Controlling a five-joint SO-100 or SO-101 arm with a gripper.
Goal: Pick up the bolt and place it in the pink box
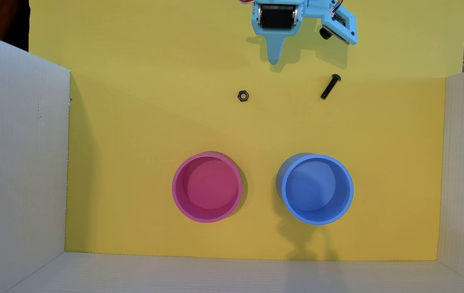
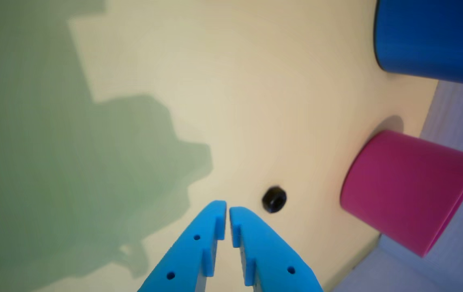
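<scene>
I can't see the bolt [image 1: 330, 86] in my wrist view — only the blurry nut [image 2: 274, 199]; the blue cup [image 2: 434, 38] (top corner) gets cut off.

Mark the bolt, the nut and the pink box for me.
bolt [image 1: 330, 86]: overhead view, middle of the threaded shaft.
nut [image 1: 243, 96]: overhead view, on its hexagonal ring.
pink box [image 1: 178, 174]: overhead view, left part of the rim.

- The overhead view looks straight down from high up on the whole yellow bench [image 1: 140, 141].
- The wrist view sits low behind the light-blue plastic hand [image 2: 227, 210], looking obliquely along the bench.
- Both share the round pink plastic box [image 1: 178, 186] [image 2: 406, 190].
</scene>
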